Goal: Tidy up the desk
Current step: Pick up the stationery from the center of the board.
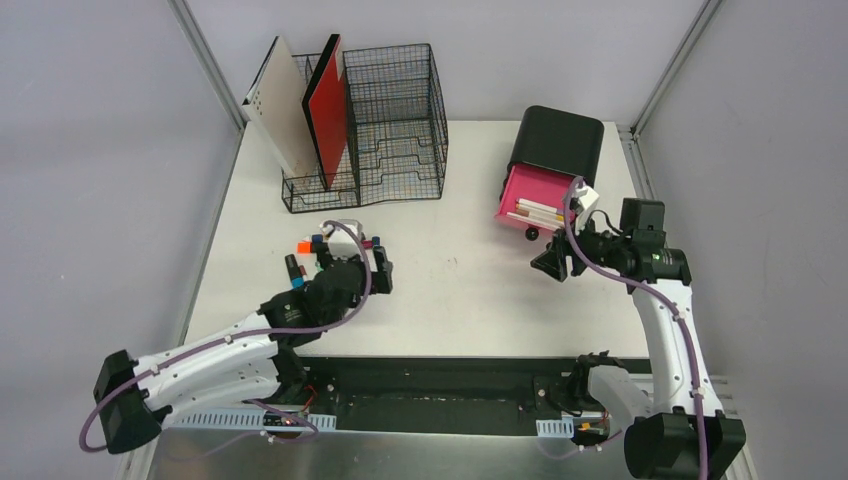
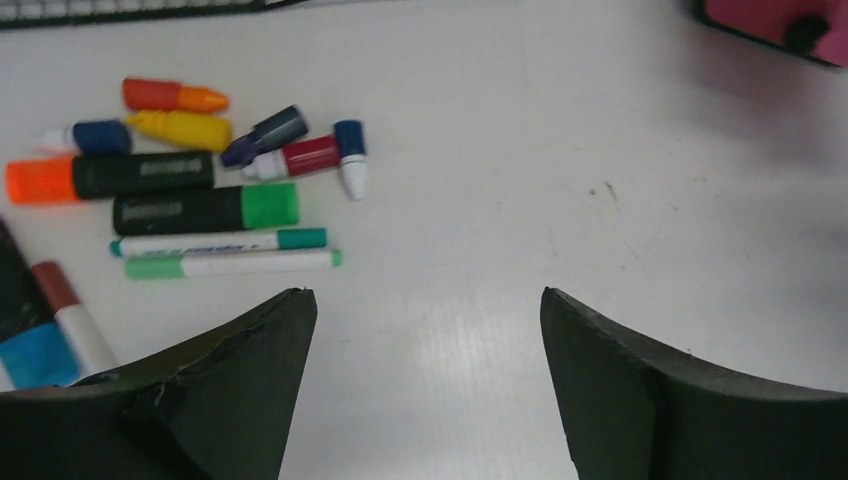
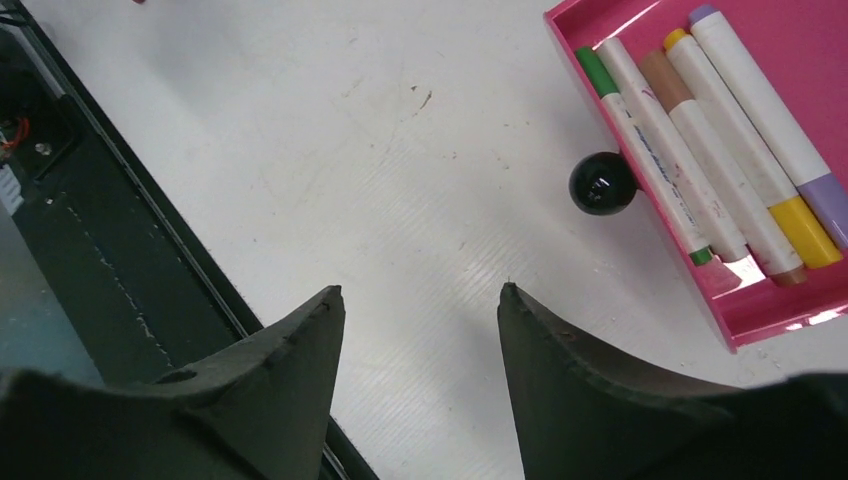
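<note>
The desk (image 1: 450, 300) fills the middle of the overhead shot: white top, black strip along its bottom edge. The left gripper (image 2: 425, 300) hangs just right of the loose markers (image 2: 200, 190), fingers spread wide with nothing between them. The right gripper (image 3: 420, 295) is spread and empty too, over bare desk just below the pink drawer (image 3: 770, 325) and its black knob (image 3: 603, 183).

My worry is that the markers lie packed together, some touching. Going down for one could easily nudge its neighbours, and round ones roll. The short stubby ones at the top of the pile look awkward to pinch singly.

The drawer also sticks out open from the black box (image 1: 557, 140), so a careless swing of the right arm could bump the knob, shove it shut or skew the box. A row of pens (image 3: 700, 150) already lies in it, and more dropped in crooked might jam it.

Hard to see:
- The left wrist view cuts off a couple of markers at its left edge.
- From overhead the arm covers most of the pile.
- The drawer's far end runs out of frame at the upper right.
- I can't tell what's in the wire rack (image 1: 395, 120) besides the upright boards (image 1: 310, 110).
</note>
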You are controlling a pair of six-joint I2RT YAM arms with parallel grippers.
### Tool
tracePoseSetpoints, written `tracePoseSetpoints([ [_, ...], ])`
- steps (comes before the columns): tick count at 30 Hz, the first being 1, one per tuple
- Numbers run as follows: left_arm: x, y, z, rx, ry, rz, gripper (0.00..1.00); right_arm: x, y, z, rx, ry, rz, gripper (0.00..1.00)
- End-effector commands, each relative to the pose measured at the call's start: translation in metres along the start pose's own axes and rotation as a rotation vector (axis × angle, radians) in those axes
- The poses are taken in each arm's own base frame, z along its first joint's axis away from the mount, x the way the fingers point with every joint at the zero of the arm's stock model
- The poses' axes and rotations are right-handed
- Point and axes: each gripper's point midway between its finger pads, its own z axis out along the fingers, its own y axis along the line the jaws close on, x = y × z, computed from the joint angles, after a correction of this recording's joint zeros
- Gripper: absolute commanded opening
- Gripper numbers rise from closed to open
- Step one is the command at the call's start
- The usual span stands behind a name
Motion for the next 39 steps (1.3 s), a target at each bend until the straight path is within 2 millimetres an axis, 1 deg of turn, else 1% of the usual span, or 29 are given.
tracePoseSetpoints([
  [1,0.025,0.040,-0.009,-0.114,0.158,-0.152,0.84,-0.003,-0.013,-0.006,0.082,-0.015,-0.129,0.61],
  [5,0.032,0.063,-0.013,-0.234,0.241,-0.184,0.74,-0.003,-0.016,-0.011,0.118,-0.013,-0.153,0.62],
  [7,0.036,0.076,-0.014,-0.328,0.291,-0.192,0.67,-0.005,-0.014,-0.013,0.122,-0.021,-0.164,0.62],
  [8,0.040,0.082,-0.014,-0.380,0.318,-0.193,0.66,-0.005,-0.013,-0.013,0.120,-0.026,-0.168,0.62],
  [10,0.049,0.094,-0.010,-0.471,0.376,-0.195,0.65,-0.006,-0.012,-0.013,0.117,-0.029,-0.170,0.62],
  [12,0.057,0.103,-0.005,-0.526,0.419,-0.213,0.65,-0.005,-0.013,-0.013,0.120,-0.026,-0.167,0.63],
  [14,0.065,0.111,0.000,-0.563,0.456,-0.244,0.64,-0.004,-0.014,-0.013,0.125,-0.022,-0.165,0.63],
  [17,0.071,0.125,0.005,-0.609,0.483,-0.309,0.60,-0.004,-0.015,-0.013,0.129,-0.021,-0.165,0.63],
  [18,0.074,0.130,0.006,-0.626,0.493,-0.331,0.57,-0.004,-0.015,-0.014,0.129,-0.021,-0.166,0.63],
  [21,0.079,0.143,0.007,-0.658,0.509,-0.382,0.54,-0.004,-0.015,-0.013,0.127,-0.021,-0.166,0.63],
  [27,0.093,0.161,0.007,-0.697,0.531,-0.447,0.52,-0.004,-0.015,-0.013,0.126,-0.021,-0.167,0.63],
  [30,0.100,0.166,0.007,-0.716,0.557,-0.480,0.50,-0.003,-0.015,-0.013,0.126,-0.019,-0.166,0.63],
  [35,0.103,0.172,0.007,-0.742,0.571,-0.516,0.47,-0.004,-0.015,-0.014,0.126,-0.021,-0.165,0.64],
  [39,0.104,0.176,0.008,-0.753,0.582,-0.535,0.46,-0.004,-0.014,-0.015,0.126,-0.026,-0.165,0.64],
])
